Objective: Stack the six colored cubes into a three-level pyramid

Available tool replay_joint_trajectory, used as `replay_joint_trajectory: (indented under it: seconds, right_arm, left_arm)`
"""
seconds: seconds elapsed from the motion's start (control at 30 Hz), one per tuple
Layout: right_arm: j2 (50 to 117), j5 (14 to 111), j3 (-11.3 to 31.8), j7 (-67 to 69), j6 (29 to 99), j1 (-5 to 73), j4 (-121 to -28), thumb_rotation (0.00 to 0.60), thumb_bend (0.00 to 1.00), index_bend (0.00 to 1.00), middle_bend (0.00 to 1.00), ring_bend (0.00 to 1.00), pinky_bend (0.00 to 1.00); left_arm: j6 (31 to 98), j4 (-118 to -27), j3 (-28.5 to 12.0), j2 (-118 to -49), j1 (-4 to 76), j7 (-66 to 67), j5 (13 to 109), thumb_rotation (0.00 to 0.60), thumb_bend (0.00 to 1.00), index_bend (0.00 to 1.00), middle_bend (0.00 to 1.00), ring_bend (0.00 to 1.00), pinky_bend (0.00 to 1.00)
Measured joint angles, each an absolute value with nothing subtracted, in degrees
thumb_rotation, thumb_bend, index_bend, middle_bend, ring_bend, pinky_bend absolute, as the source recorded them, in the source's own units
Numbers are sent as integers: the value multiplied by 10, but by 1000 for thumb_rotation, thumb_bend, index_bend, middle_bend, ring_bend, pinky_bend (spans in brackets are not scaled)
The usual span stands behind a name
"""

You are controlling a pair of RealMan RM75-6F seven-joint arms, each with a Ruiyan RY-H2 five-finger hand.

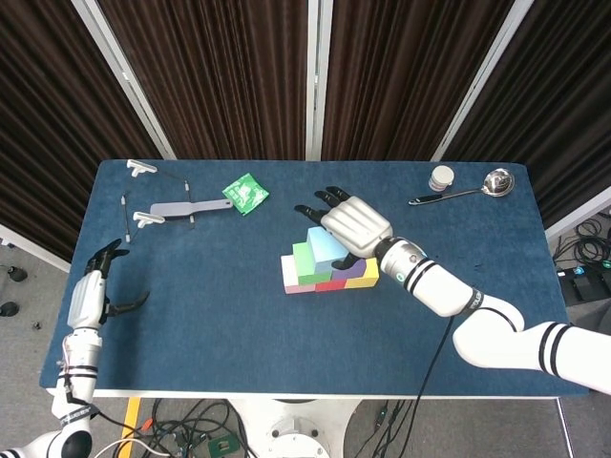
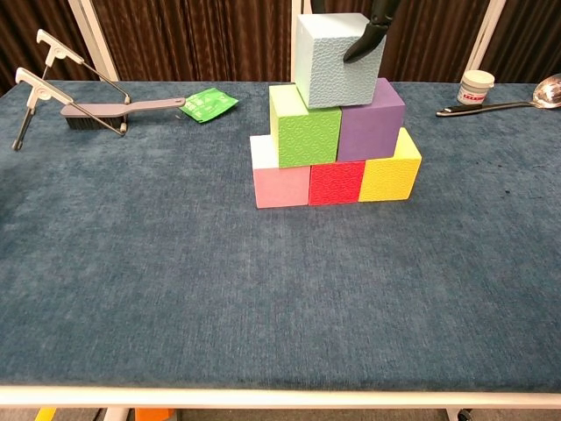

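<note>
A pink cube [image 2: 280,184], a red cube [image 2: 336,181] and a yellow cube [image 2: 389,174] form the bottom row mid-table. On them sit a green cube [image 2: 305,125] and a purple cube [image 2: 370,121]. A light blue cube [image 2: 337,60] [image 1: 326,247] rests tilted on top of those two, gripped by my right hand [image 1: 351,225], whose dark fingertip [image 2: 365,37] crosses the cube's front face. My left hand [image 1: 92,294] hovers just inside the table's left edge, fingers apart and holding nothing.
A grey brush with a wire stand [image 1: 162,208] and a green packet [image 1: 245,194] lie at the back left. A small white jar [image 1: 441,177] and a metal ladle [image 1: 465,189] lie at the back right.
</note>
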State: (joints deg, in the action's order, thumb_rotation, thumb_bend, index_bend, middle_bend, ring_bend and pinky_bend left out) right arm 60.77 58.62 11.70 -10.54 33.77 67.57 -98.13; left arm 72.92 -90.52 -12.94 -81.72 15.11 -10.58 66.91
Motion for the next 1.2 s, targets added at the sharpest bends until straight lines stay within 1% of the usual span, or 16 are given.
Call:
replay_joint_trajectory:
  seconds: [0.73,0.83,0.93,1.1,1.2]
  right_arm:
    - [614,529,100,-141,333,703,-978,600,116,0,395,0,0]
    - [614,525,97,-144,333,705,-979,600,106,0,380,0,0]
    - [613,521,95,-144,328,708,-979,600,91,0,319,0,0]
    - [611,517,96,-139,331,709,-982,600,58,0,182,0,0]
    - [607,514,96,-137,327,710,-983,600,43,0,137,0,0]
  left_arm:
    - [713,-894,-130,-815,150,-131,666,600,182,71,176,8,0]
    - [711,-893,-130,-815,150,-135,667,600,182,71,176,8,0]
    - [712,-894,-129,-815,149,-136,669,600,181,71,176,8,0]
    - [711,-893,-130,-814,148,-142,668,600,181,71,176,8,0]
    - [709,-891,-130,-814,147,-146,668,600,181,71,176,8,0]
